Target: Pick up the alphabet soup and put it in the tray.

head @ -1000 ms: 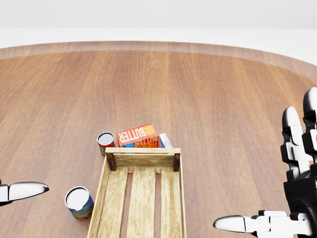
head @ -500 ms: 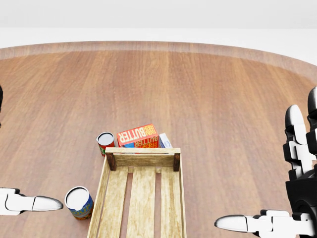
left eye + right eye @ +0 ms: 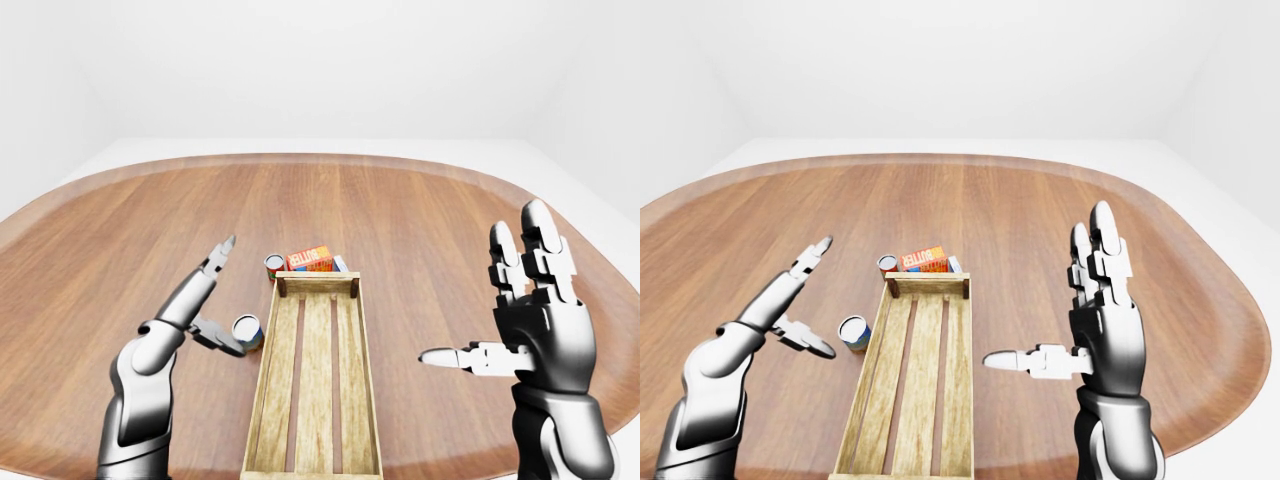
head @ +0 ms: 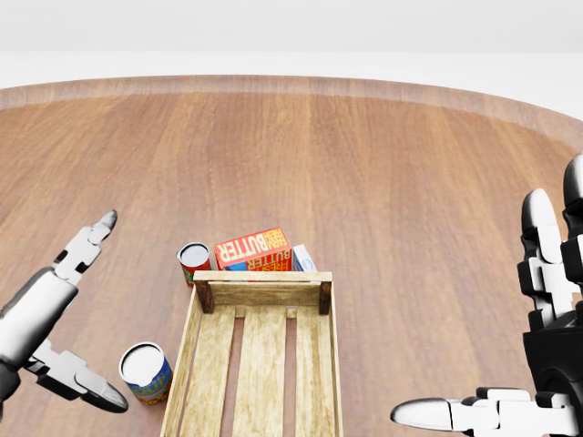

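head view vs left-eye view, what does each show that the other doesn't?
Only head view: a close look at the butter box, its BUTTER print readable, and the small carton beside it.

Only left-eye view: the tray's near end, the whole left arm, the right hand entire, more of the table's outline and the white walls.

Both: the empty wooden tray, the blue-labelled can at its left side, the red can at its far left corner, the left hand open by the blue-labelled can, not closed on it.

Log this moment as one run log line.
left hand: open beside blue-labelled tin can | right hand: open, idle | slatted wooden tray: empty
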`<state>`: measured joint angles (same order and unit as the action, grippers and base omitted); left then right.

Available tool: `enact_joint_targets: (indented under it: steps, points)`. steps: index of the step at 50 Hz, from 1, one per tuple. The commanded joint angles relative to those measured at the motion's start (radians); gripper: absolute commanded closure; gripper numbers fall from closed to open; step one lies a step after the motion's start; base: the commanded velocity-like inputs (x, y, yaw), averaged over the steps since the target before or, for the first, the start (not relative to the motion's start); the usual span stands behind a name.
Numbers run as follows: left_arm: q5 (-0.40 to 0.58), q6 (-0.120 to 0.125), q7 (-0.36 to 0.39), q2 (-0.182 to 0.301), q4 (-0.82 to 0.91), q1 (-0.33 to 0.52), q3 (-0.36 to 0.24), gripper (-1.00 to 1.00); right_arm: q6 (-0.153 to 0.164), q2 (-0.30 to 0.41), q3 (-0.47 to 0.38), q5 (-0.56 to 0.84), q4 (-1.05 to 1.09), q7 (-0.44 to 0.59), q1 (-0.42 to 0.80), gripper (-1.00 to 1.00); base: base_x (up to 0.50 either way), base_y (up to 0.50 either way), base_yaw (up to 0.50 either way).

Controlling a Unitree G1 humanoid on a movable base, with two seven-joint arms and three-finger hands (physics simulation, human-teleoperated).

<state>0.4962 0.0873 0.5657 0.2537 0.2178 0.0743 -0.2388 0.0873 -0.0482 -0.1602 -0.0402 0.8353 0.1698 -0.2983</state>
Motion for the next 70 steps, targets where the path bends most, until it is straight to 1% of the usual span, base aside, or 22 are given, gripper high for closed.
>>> enact_joint_targets:
  steps: [1,8,9,11,14,15,16,17,32,34,36,41,47,50,54,56,63,64,66,67,68,70]
  points:
    - [0.191,0.000,0.035,0.023,-0.190,0.072,0.043,-1.00,0.000,0.000,0.004,0.001,0.006,0.002,-0.002,-1.00,0.00,0.00,0.00]
    - [0.224,0.000,0.015,0.040,-0.298,0.119,0.062,-1.00,0.000,0.000,0.003,0.000,0.008,0.000,-0.002,-1.00,0.00,0.00,0.00]
    - [0.274,0.000,-0.035,0.059,-0.400,0.142,0.089,-1.00,0.000,0.000,0.003,0.001,0.000,-0.001,0.002,-1.00,0.00,0.00,0.00]
    - [0.287,0.000,0.031,0.061,-0.353,0.174,0.084,-1.00,0.000,0.000,0.006,0.003,0.001,-0.003,0.002,-1.00,0.00,0.00,0.00]
    - [0.308,0.000,0.018,0.065,-0.412,0.209,0.097,-1.00,0.000,0.001,0.008,0.003,0.002,-0.005,0.001,-1.00,0.00,0.00,0.00]
    - [0.321,0.000,0.005,0.066,-0.432,0.210,0.103,-1.00,0.000,0.001,0.006,0.002,0.002,-0.005,0.002,-1.00,0.00,0.00,0.00]
    - [0.443,0.000,-0.072,0.065,-0.566,0.273,0.172,-1.00,0.000,0.001,0.006,0.004,0.001,-0.006,0.001,-1.00,0.00,0.00,0.00]
    - [0.479,0.000,-0.114,0.067,-0.666,0.311,0.186,-1.00,0.000,0.001,0.000,0.003,0.008,-0.007,-0.003,-1.00,0.00,0.00,0.00]
    - [0.517,0.000,-0.129,0.062,-0.706,0.329,0.179,-1.00,0.000,0.000,0.001,0.009,0.000,-0.007,0.003,-1.00,0.00,0.00,0.00]
    - [0.514,0.000,-0.178,0.057,-0.762,0.332,0.182,-1.00,0.000,0.000,0.000,0.008,0.002,-0.007,0.002,-1.00,0.00,0.00,0.00]
    - [0.519,0.000,-0.132,0.060,-0.708,0.331,0.181,-1.00,0.000,-0.001,-0.001,0.006,0.003,-0.006,0.002,-1.00,0.00,0.00,0.00]
    - [0.524,0.000,-0.132,0.055,-0.710,0.331,0.182,-1.00,0.000,-0.001,0.000,0.008,0.004,-0.006,0.001,-1.00,0.00,0.00,0.00]
    - [0.517,0.000,-0.203,0.047,-0.816,0.355,0.195,-1.00,0.000,-0.001,-0.004,0.006,0.003,-0.006,0.002,-1.00,0.00,0.00,0.00]
    - [0.519,0.000,-0.165,0.043,-0.768,0.349,0.199,-1.00,0.000,-0.001,-0.007,0.006,0.001,-0.005,0.002,-1.00,0.00,0.00,0.00]
    - [0.511,0.000,-0.188,0.036,-0.817,0.355,0.208,-1.00,0.000,-0.002,-0.011,0.004,0.003,-0.006,0.001,-1.00,0.00,0.00,0.00]
    - [0.502,-0.018,-0.236,0.033,-0.896,0.371,0.213,-1.00,0.000,-0.004,-0.015,0.002,0.004,-0.005,0.000,-1.00,0.00,0.00,0.00]
    - [0.504,-0.006,-0.217,0.033,-0.876,0.368,0.221,-1.00,0.000,-0.004,-0.011,0.007,0.002,-0.006,0.002,-1.00,0.00,0.00,0.00]
    - [0.501,-0.018,-0.241,0.030,-0.909,0.375,0.222,-1.00,0.000,-0.004,-0.010,0.008,0.001,-0.006,0.002,-1.00,0.00,0.00,0.00]
    - [0.501,-0.014,-0.239,0.029,-0.908,0.378,0.224,-1.00,0.000,-0.004,-0.010,0.007,0.003,-0.006,0.002,-1.00,0.00,0.00,0.00]
    - [0.499,-0.030,-0.274,0.026,-0.954,0.385,0.228,-1.00,0.000,-0.004,-0.010,0.007,0.004,-0.007,0.001,-1.00,0.00,0.00,0.00]
    - [0.505,-0.013,-0.247,0.026,-0.919,0.380,0.232,-1.00,0.000,-0.004,-0.011,0.006,0.004,-0.006,0.001,-1.00,0.00,0.00,0.00]
    - [0.501,-0.039,-0.296,0.020,-0.988,0.391,0.237,-1.00,0.000,-0.004,-0.013,0.004,0.006,-0.005,0.000,-1.00,0.00,0.00,0.00]
